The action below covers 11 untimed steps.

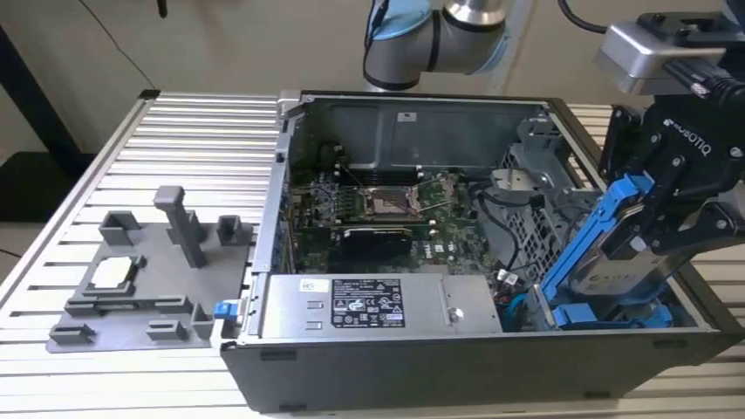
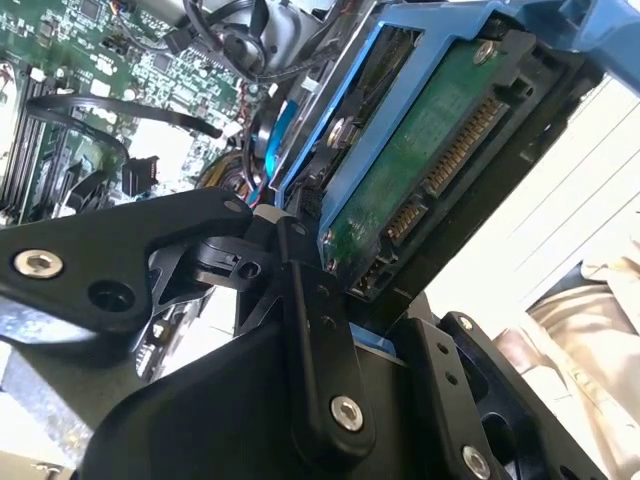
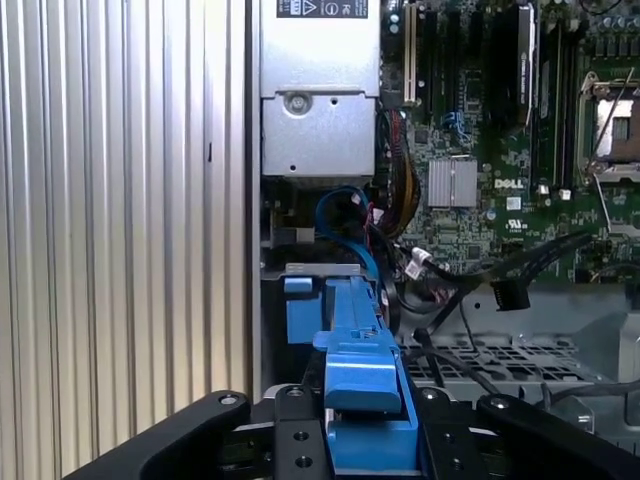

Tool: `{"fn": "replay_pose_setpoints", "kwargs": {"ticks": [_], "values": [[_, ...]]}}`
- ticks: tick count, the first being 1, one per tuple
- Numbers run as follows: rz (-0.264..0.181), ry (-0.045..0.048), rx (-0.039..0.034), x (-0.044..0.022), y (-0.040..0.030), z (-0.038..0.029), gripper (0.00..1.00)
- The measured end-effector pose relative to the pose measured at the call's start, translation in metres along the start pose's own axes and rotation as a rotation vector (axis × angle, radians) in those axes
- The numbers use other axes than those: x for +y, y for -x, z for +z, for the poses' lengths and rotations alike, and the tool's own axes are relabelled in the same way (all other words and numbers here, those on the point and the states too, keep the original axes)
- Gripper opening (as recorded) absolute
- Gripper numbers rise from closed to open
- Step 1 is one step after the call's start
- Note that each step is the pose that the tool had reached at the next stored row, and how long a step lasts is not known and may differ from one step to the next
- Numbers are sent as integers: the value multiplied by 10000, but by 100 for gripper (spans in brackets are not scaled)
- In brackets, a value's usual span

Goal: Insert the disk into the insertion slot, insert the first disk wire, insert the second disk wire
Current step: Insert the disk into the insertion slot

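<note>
A ribbed aluminium table point(image 1: 174, 122) is stretching well away from the fingers point(image 1: 699, 223), a plain beige wall point(image 1: 233, 44) is standing beyond it, even light is falling

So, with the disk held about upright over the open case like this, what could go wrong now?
The disk hangs about upright in the claw, but its lower end may jam against the grey metal cage rather than slide in. Loose black cables lie near its path and could get pinched.
</note>
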<state>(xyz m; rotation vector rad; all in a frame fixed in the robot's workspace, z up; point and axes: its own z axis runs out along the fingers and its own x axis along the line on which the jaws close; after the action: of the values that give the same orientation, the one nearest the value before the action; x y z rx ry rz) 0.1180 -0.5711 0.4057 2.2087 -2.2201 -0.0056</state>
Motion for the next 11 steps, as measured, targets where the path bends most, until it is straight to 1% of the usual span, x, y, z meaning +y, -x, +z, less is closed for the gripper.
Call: {"fn": "replay_pose_setpoints", "kwargs": {"ticks": [11], "values": [[-2,0,10,-2,12,198,33]]}}
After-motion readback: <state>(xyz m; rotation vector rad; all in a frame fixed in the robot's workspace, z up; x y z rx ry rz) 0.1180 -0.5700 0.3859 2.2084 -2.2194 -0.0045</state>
